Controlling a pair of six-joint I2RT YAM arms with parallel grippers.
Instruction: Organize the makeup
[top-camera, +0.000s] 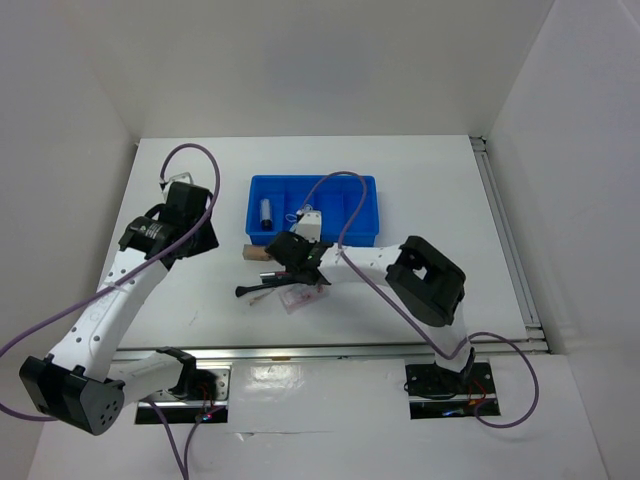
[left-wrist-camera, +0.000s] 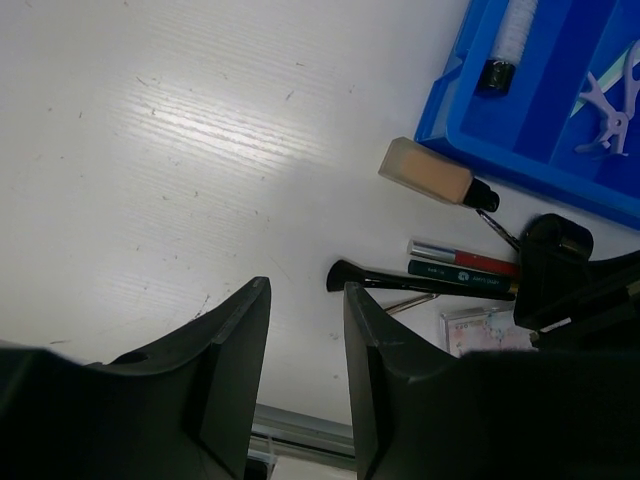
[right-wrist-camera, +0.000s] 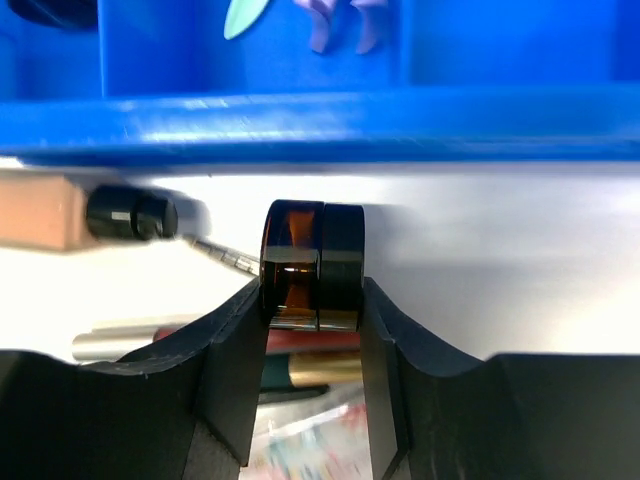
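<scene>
Currently: right gripper (right-wrist-camera: 312, 300) clamped on a small amber jar (right-wrist-camera: 300, 262) with black lid, just short of the near wall of the blue tray (right-wrist-camera: 400, 125) at 12 o'clock. Lift it above that wall before you cross to a compartment. Idle: left gripper (left-wrist-camera: 305, 300), jaws apart over the table (left-wrist-camera: 150, 150), brush (left-wrist-camera: 400, 281) at its 3 o'clock.

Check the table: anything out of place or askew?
Nothing looks spilled or damaged. A tan tube, black brush and packet lie loose outside the blue tray; the right tool grips a small amber-and-black piece.
</scene>
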